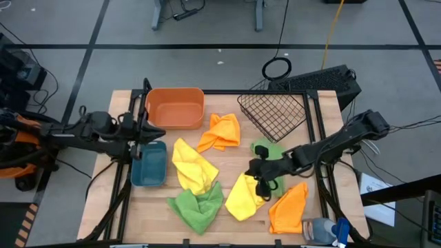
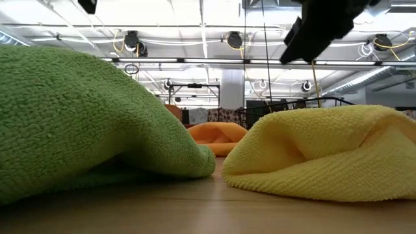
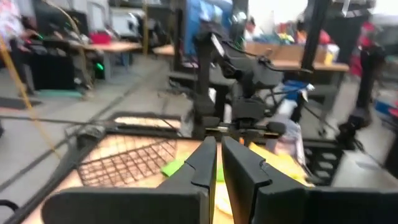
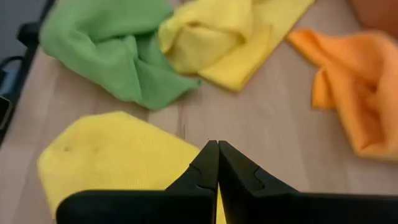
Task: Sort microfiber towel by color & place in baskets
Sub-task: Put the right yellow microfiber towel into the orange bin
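Hovering my right claw, pressed together and empty, over the yellow towel beside the green towel, I risk pinching both colours; left claw together too.

Towels loose on table, both arms over it.
Right gripper above yellow towel, green towel just behind it, orange towel beside. Left gripper between orange tub and teal tub.
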`<state>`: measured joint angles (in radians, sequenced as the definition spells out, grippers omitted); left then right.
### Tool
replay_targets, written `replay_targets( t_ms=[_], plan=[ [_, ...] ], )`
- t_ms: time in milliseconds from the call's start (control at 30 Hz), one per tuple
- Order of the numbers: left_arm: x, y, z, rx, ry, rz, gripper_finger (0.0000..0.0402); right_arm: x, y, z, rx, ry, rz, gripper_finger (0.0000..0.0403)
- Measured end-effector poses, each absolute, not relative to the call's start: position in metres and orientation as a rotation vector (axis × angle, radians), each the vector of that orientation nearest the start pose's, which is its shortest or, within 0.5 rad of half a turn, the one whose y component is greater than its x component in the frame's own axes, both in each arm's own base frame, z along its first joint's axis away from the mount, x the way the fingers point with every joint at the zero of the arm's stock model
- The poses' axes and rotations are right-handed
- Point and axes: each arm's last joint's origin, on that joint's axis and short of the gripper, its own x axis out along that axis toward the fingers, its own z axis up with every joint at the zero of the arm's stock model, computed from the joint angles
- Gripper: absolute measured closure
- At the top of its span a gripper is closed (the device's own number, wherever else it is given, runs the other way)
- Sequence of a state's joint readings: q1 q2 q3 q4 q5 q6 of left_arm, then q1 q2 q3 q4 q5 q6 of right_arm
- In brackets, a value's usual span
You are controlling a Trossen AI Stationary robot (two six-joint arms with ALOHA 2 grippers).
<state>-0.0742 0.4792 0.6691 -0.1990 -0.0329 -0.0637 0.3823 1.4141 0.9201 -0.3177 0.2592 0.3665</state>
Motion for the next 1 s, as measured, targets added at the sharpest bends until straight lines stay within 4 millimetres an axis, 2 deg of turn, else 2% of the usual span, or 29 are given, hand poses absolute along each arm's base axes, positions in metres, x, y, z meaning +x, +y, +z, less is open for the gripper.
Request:
replay_targets(
  t_ms=[200,300,500,833,1000],
  plan=[
    [0.136,-0.017,0.338,-0.081,0.098,-0.294,0.0369,0.279,0.104,0.21,0.141,0.848,-0.073,0.0403],
    [0.15,-0.021,0.334,-0.104,0.127,-0.324,0.0369,0.282,0.106,0.202,0.169,0.873,-0.094,0.0403],
    [0.176,-0.034,0.316,-0.109,0.25,-0.231,0.0369,0.281,0.112,0.198,0.236,0.884,-0.122,0.0403],
    [0.221,-0.073,0.269,-0.044,0.476,-0.268,0.0369,0.275,0.127,0.198,0.294,0.884,-0.106,0.0401],
    [0.239,-0.089,0.249,-0.009,0.503,-0.242,0.0369,0.271,0.136,0.198,0.313,0.898,-0.073,0.0378]
  ],
)
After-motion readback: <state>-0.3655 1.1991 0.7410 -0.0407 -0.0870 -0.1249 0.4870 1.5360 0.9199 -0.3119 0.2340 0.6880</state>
